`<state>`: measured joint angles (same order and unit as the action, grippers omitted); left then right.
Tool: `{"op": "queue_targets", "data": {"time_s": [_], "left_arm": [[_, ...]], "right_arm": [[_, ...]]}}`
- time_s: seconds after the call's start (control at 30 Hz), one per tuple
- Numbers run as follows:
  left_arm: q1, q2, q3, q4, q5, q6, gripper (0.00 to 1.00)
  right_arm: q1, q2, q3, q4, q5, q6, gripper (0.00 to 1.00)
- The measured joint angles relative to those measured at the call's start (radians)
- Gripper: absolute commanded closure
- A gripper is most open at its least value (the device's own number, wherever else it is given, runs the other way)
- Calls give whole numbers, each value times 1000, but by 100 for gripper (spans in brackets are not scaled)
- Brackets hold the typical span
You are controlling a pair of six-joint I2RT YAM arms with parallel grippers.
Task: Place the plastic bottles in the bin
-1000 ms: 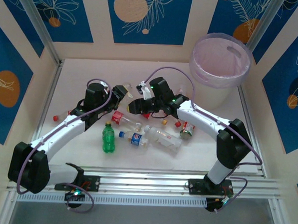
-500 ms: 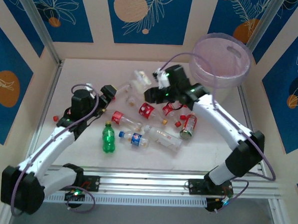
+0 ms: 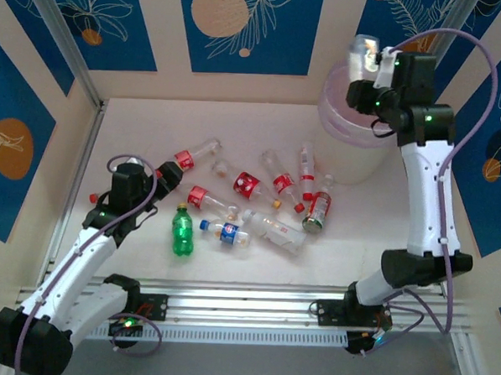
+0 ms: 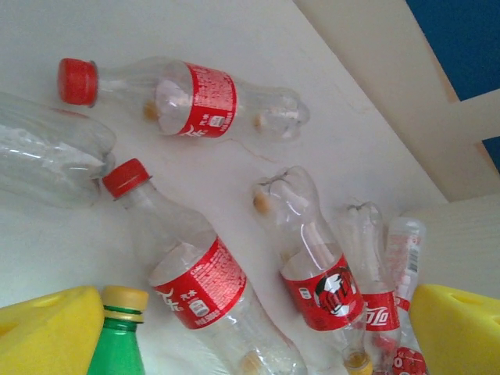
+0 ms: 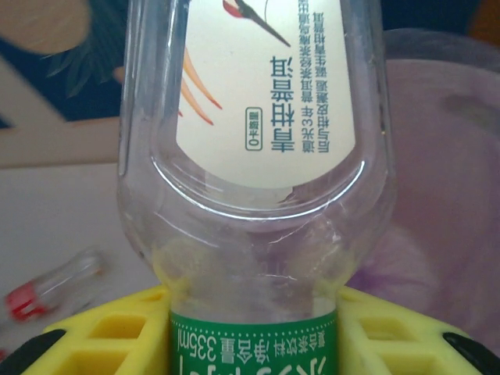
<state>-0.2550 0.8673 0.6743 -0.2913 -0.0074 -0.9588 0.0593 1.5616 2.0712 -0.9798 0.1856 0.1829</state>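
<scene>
Right wrist, right fingers (image 5: pixel 101 336) clamp clear bottle (image 5: pixel 250 156), white label, green band, left fingers (image 4: pixel 461 328) spread empty

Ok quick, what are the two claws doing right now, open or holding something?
Left gripper: open, holding nothing.
Right gripper: shut on a clear bottle, held up at the bin.

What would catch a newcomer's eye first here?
The right gripper, high above the large round translucent pink-white bin at far right, is shut on a clear plastic bottle with a white-and-green label. Mid-table lie scattered red-labelled clear bottles and one green bottle, the open left gripper beside them.
</scene>
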Motion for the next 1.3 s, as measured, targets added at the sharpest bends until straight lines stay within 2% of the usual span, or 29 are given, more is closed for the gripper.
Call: {"op": "queue_targets", "data": {"time_s": [0.07,0.2,0.47,0.9,1.3], "left_arm": [[8,-10,-3,-16,-2,1,4],[33,-27,-8,-35,-2,16,5],[43,-28,-31,-39,-1,18,7],[43,-14,-40,-38,-2,14,7],[43,-15,-54,-39,-12,2,6]], "right_arm": [[-51,51,30,-16,3,-8,77],[-119,165,66,-51,-2,-21,77],[-176,358,157,-92,-39,-50,80],[-157,476,138,-87,-61,-64,79],[-151,583,106,-75,-58,-79,71]]}}
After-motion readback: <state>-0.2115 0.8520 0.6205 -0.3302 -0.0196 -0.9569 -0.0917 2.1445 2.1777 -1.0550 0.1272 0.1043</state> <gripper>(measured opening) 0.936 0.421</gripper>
